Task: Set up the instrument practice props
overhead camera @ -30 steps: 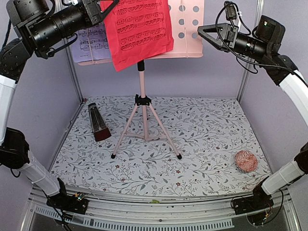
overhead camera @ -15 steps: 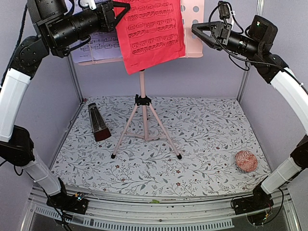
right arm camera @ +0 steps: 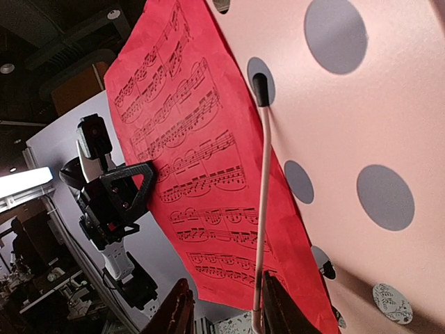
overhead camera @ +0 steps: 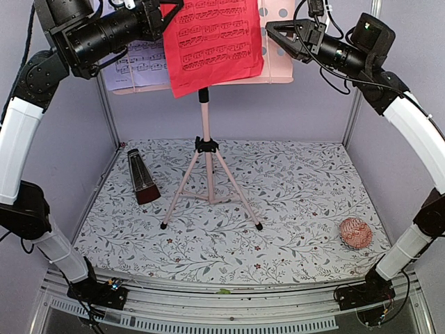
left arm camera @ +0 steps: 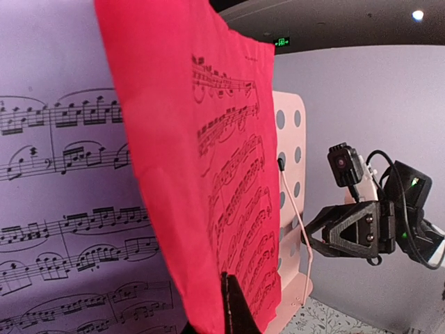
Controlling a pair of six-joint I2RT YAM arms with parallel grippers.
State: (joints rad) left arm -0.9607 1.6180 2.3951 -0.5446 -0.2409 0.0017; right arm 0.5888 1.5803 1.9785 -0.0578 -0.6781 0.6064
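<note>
Two arms [overhead camera: 97, 35] [overhead camera: 410, 125]: raised beside the pink desk [overhead camera: 278, 49]
Left gripper [overhead camera: 167, 12]: pinching tilted red sheet [overhead camera: 215, 45]
Right gripper [overhead camera: 272, 31]: narrowly parted

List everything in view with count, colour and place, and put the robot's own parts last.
music stand: one, pink, tripod feet mid-mat, holed desk at the top
red sheet: one, red, printed music, in front of the desk
lilac sheet: one, lilac, printed music, against the desk's left part, partly behind the red sheet
metronome: one, dark brown, on the mat left of the stand
knitted ball: one, pink, near right of the mat
mat: one, white with grey floral print, covering the table
left gripper: one, black, top left, shut on the red sheet's left edge
right gripper: one, black, top right, open, the stand's thin wire between its fingers
</note>
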